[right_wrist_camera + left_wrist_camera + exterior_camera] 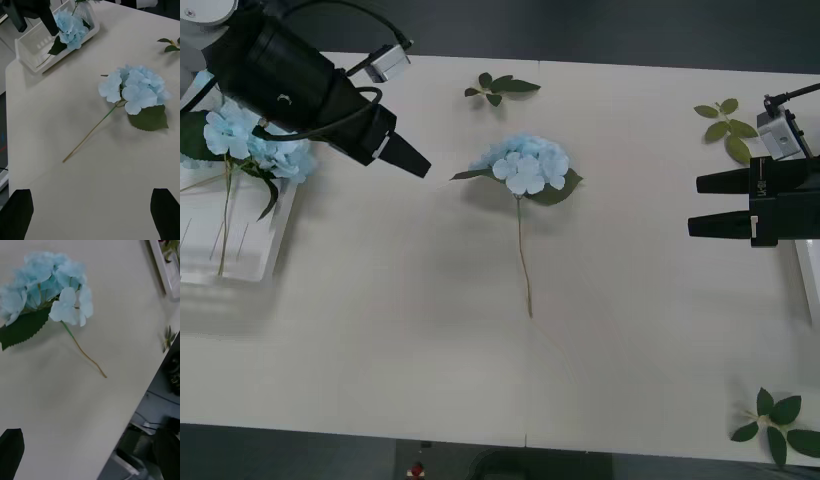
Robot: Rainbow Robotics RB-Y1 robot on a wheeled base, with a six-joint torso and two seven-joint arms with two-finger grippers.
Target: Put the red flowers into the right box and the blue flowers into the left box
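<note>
One blue flower lies in the middle of the table, its stem pointing toward the front edge; it also shows as the blue flower and the blue flower. More blue flowers lie in the left box, a white latticed basket. My left gripper hovers open between that box and the loose flower, with nothing in it. My right gripper waits open at the far right beside the right box. The right box holds some greenery. A bit of a red flower shows there too.
Loose green leaf sprigs lie at the back centre, the back right and the front right corner. The table's front edge runs below the flower's stem tip.
</note>
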